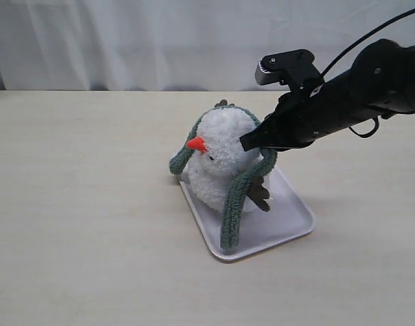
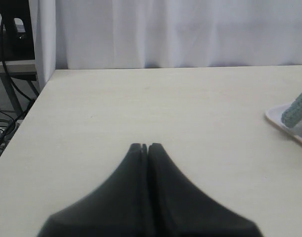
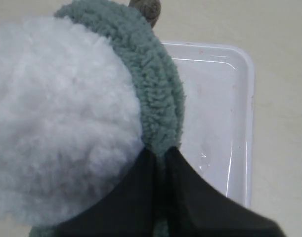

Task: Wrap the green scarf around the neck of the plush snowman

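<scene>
Pale surface [image 1: 78,224] carries a white rectangular plastic tray [image 1: 292,221] — the fluffy white plush snowman [image 1: 224,153] sits in it, fuzzy grey-green knit scarf [image 1: 236,200] looped behind its head. Right tool [image 1: 249,141] pinches that scarf; left tool [image 2: 145,146] clenched empty, well apart.

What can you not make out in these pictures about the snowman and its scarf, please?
Neck of the plush snowman: exterior view, hidden by fluff, the green scarf and the right pincer.
Its face: right wrist view, turned away; only white fluff shows.
Its body: left wrist view, cut off at the edge; only a scarf end and tray corner show.
</scene>
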Robot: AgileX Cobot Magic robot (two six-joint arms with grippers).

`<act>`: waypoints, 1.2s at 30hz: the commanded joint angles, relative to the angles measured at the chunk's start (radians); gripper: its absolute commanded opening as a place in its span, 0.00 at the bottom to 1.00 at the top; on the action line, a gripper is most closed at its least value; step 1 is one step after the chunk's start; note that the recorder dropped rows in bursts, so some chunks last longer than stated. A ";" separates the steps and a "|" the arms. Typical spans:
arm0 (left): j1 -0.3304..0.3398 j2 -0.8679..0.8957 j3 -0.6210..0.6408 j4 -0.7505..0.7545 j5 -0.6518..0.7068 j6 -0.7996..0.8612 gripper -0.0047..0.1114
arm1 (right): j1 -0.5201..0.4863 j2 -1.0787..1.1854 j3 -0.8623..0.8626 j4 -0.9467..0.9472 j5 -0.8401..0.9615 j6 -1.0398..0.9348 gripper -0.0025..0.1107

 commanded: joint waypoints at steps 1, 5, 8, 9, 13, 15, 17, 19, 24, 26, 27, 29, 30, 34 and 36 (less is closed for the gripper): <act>0.003 -0.003 0.003 0.002 -0.006 -0.004 0.04 | -0.004 0.002 -0.003 -0.004 0.025 0.011 0.06; 0.003 -0.003 0.003 0.002 -0.006 -0.004 0.04 | -0.004 0.002 -0.003 -0.004 0.068 0.011 0.21; 0.003 -0.003 0.003 0.002 -0.006 -0.004 0.04 | -0.004 0.002 -0.003 -0.004 0.075 0.011 0.37; 0.003 -0.003 0.003 0.002 -0.006 -0.004 0.04 | -0.004 0.000 -0.003 -0.004 0.079 0.011 0.46; 0.003 -0.003 0.003 0.002 -0.006 -0.004 0.04 | -0.004 -0.039 -0.003 -0.004 0.091 0.011 0.50; 0.003 -0.003 0.003 0.002 -0.006 -0.004 0.04 | -0.004 -0.077 -0.003 -0.004 0.107 0.007 0.50; 0.003 -0.003 0.003 0.002 -0.006 -0.004 0.04 | -0.004 -0.112 -0.003 -0.004 0.139 0.007 0.50; 0.003 -0.003 0.003 0.002 -0.006 -0.004 0.04 | -0.004 -0.134 -0.003 0.003 0.187 0.007 0.50; 0.003 -0.003 0.003 0.002 -0.006 -0.004 0.04 | -0.002 -0.143 -0.003 0.064 0.341 0.007 0.50; 0.003 -0.003 0.003 0.002 -0.006 -0.004 0.04 | 0.000 -0.143 -0.003 0.104 0.379 -0.020 0.50; 0.003 -0.003 0.003 0.002 -0.006 -0.004 0.04 | 0.000 -0.143 -0.003 0.138 0.407 -0.049 0.50; 0.003 -0.003 0.003 0.002 -0.006 -0.004 0.04 | 0.001 -0.143 -0.003 0.205 0.466 -0.123 0.49; 0.003 -0.003 0.003 0.002 -0.006 -0.004 0.04 | 0.008 -0.143 -0.003 0.239 0.501 -0.169 0.48; 0.003 -0.003 0.003 0.002 -0.006 -0.004 0.04 | 0.075 -0.143 -0.003 0.225 0.552 -0.246 0.36; 0.003 -0.003 0.003 0.002 -0.006 -0.004 0.04 | 0.131 -0.143 -0.003 0.167 0.543 -0.206 0.35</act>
